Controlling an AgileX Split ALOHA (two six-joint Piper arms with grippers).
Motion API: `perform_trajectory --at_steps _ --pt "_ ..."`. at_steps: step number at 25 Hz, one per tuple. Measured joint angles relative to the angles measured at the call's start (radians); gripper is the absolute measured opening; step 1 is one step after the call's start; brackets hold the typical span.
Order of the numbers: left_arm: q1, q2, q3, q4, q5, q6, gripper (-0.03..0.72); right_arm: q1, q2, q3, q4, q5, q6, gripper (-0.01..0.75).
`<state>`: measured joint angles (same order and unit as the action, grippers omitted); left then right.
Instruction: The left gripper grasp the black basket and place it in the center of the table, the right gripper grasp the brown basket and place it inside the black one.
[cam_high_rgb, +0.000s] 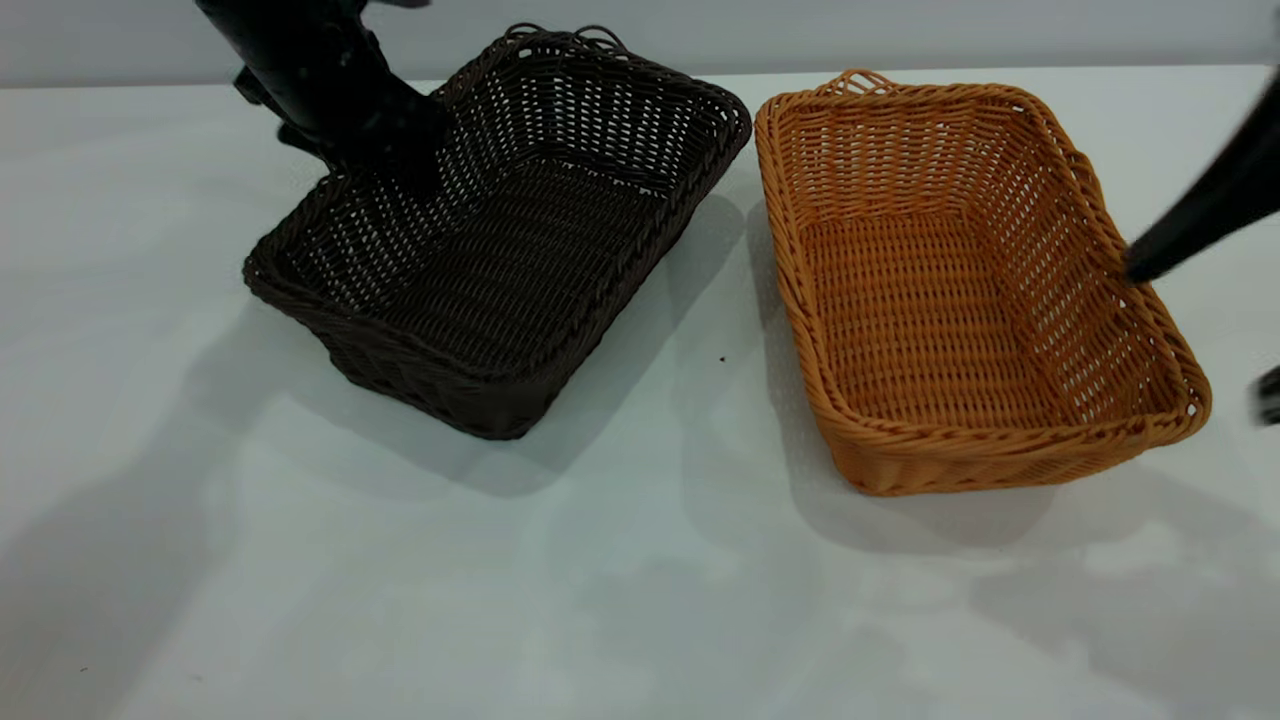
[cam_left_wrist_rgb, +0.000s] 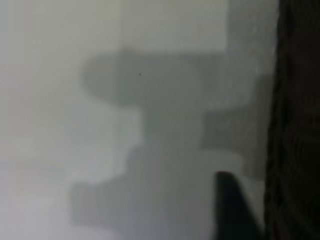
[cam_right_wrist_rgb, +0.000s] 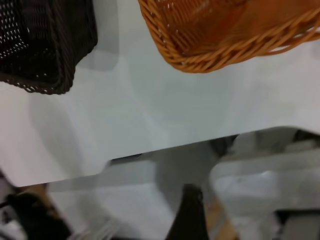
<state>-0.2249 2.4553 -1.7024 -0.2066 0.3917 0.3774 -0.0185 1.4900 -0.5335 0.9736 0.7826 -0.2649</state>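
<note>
The black basket (cam_high_rgb: 520, 250) sits left of centre on the table (cam_high_rgb: 600, 600), turned at an angle. My left gripper (cam_high_rgb: 392, 150) is down at the basket's far left rim. The basket's dark wall fills one side of the left wrist view (cam_left_wrist_rgb: 296, 125). The brown basket (cam_high_rgb: 950, 300) sits to the right, a small gap from the black one. My right gripper (cam_high_rgb: 1205, 330) is open in the air, still well above the brown basket's rim, one dark tip in front of the rim in the exterior view and the other out at the frame edge. The right wrist view shows one finger (cam_right_wrist_rgb: 190, 215), the brown basket (cam_right_wrist_rgb: 225, 35) and the black basket (cam_right_wrist_rgb: 45, 45).
The table edge (cam_right_wrist_rgb: 150, 155) shows in the right wrist view, with blurred floor and furniture beyond it. A tiny dark speck (cam_high_rgb: 722, 358) lies between the baskets. Bare table stretches in front of both baskets.
</note>
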Motion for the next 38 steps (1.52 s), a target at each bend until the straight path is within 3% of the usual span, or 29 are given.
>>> perform_trajectory --at_steps 3,8,18,21,24,26,28,33,38 --pt "-0.004 0.000 -0.002 -0.006 -0.006 0.033 0.085 0.059 0.129 -0.004 0.143 -0.054 -0.039 0.563" --pt "0.007 -0.040 -0.002 -0.009 0.006 0.061 0.077 0.128 0.331 -0.010 0.402 -0.120 -0.115 0.561" --pt "0.056 -0.241 -0.002 0.018 0.026 0.094 0.076 0.137 0.608 -0.079 0.752 -0.239 -0.356 0.497" --pt "0.056 -0.248 -0.002 0.019 0.054 0.103 0.076 0.137 0.633 -0.106 0.784 -0.304 -0.397 0.445" --pt "0.056 -0.248 -0.001 0.020 0.079 0.119 0.076 0.130 0.641 -0.134 0.795 -0.371 -0.449 0.305" --pt "0.056 -0.248 -0.001 0.020 0.092 0.146 0.076 0.102 0.641 -0.150 0.806 -0.377 -0.473 0.161" --pt "0.056 -0.248 -0.001 0.020 0.098 0.180 0.076 0.050 0.640 -0.174 0.802 -0.366 -0.524 0.087" --pt "0.047 -0.248 -0.001 -0.020 0.152 0.415 0.076 -0.135 0.617 -0.235 0.707 -0.277 -0.644 0.078" --pt "-0.019 -0.221 -0.001 -0.178 0.282 0.846 0.076 -0.316 0.576 -0.364 0.561 -0.028 -0.658 0.076"
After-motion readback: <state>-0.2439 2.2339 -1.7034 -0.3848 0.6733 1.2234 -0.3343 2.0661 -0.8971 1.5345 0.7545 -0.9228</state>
